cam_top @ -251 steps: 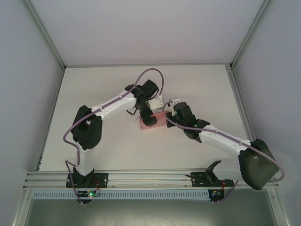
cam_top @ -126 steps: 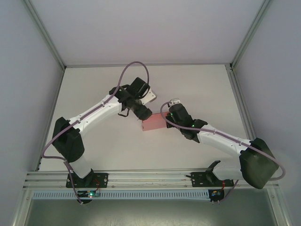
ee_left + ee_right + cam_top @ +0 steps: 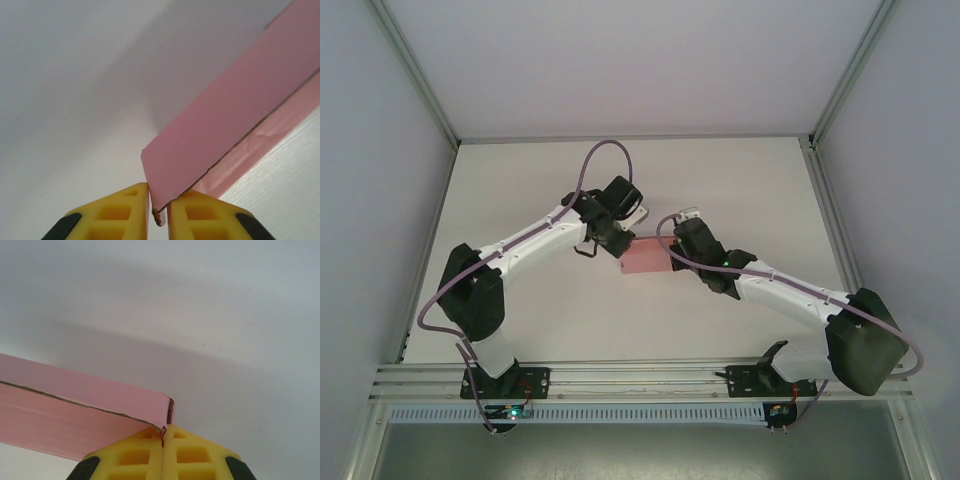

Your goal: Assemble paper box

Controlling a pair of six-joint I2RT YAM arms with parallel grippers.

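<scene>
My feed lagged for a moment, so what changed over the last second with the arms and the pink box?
The left arm drew its wrist back from over the paper box to the box's left end, its elbow dropping toward the base. The left gripper now pinches a card corner there. The right gripper stayed clamped on the right end, and the box hardly shifted.

The box [image 3: 235,115] runs off the left wrist view's right edge and the right wrist view's left edge. Bottom edges cut the fingers [image 3: 117,215] short. From above, its ends are partly hidden.
</scene>
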